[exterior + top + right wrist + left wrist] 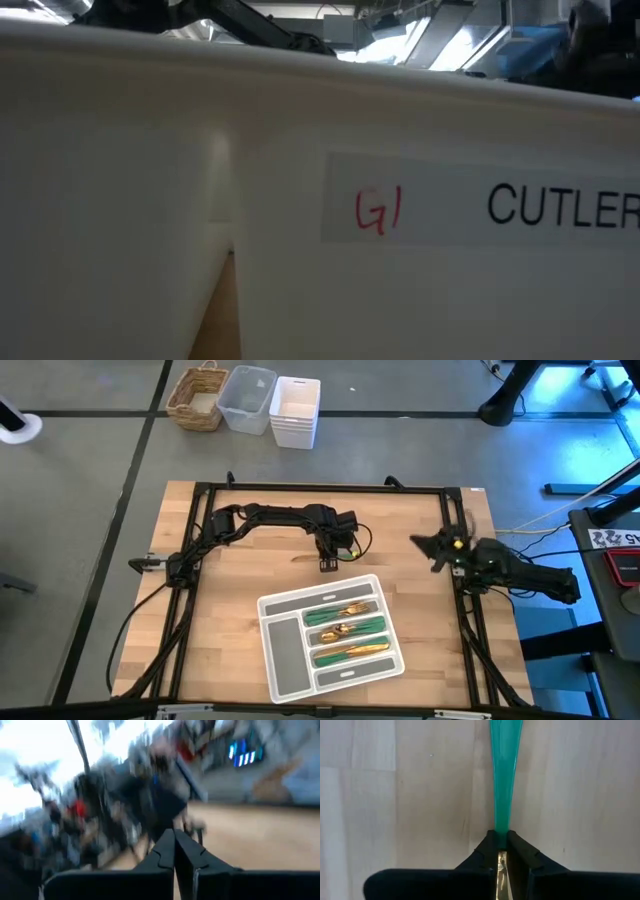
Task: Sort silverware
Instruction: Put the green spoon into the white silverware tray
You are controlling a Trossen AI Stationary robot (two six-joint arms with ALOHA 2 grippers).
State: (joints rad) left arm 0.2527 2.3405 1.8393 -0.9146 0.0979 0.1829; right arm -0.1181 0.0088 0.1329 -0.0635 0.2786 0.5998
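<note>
My left gripper (328, 564) stands at the table's middle, just beyond the grey tray (275, 605), pointing down. It is shut on one piece of silverware with a slim green handle (506, 780) and a gold head (501, 872). More silverware (345, 628), green-handled with gold heads, lies in three of the tray's compartments. My right gripper (428, 548) is shut on nothing, held level above the table's right side. The low view is filled by the tray's white wall (300, 250). My left gripper pinches the piece between its two fingers (485, 852) where the green handle meets the gold head (502, 836). The fingers come from above, pointing down, and lie across the piece. The handle runs out flat over the wood; the head is mostly hidden by the fingers.
A black frame (300, 488) runs around the wooden table. Beyond the far edge, on the floor, stand a wicker basket (197, 398), a clear bin (247, 398) and a white bin (296, 410). Bare wood lies left of the tray.
</note>
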